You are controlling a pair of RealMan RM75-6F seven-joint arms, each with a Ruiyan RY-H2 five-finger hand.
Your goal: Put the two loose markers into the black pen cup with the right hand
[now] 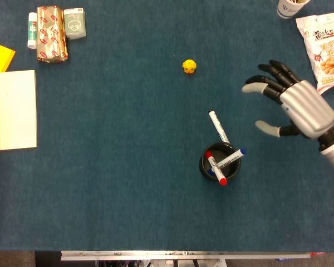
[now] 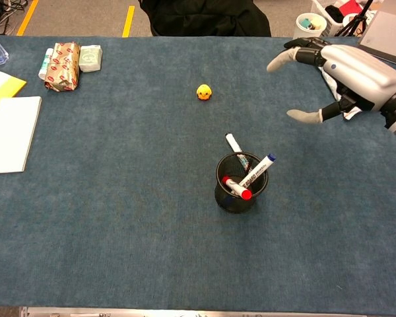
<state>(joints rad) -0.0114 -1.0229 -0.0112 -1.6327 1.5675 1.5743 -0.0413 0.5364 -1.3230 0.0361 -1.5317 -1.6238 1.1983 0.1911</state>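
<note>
Right hand (image 1: 292, 105) is empty, fingers spread, hovering well right and far of the black mesh pen cup (image 2: 240, 191) — nothing in the palm. Left hand isn't in either view.

Red-capped marker (image 1: 216, 169) and blue-capped marker (image 1: 231, 158) both stand tilted in the cup, leaning on the rim because they're longer than the cup is deep. A white marker (image 1: 218, 126) shows at the cup's far rim, touching or nearly touching it — can't tell which, or whether it's in the cup too. Small yellow duck toy (image 1: 189, 67) sits farther back, irrelevant.

Judgement: red and blue markers in the cup, white one unclear, so can't tell if it's done.
</note>
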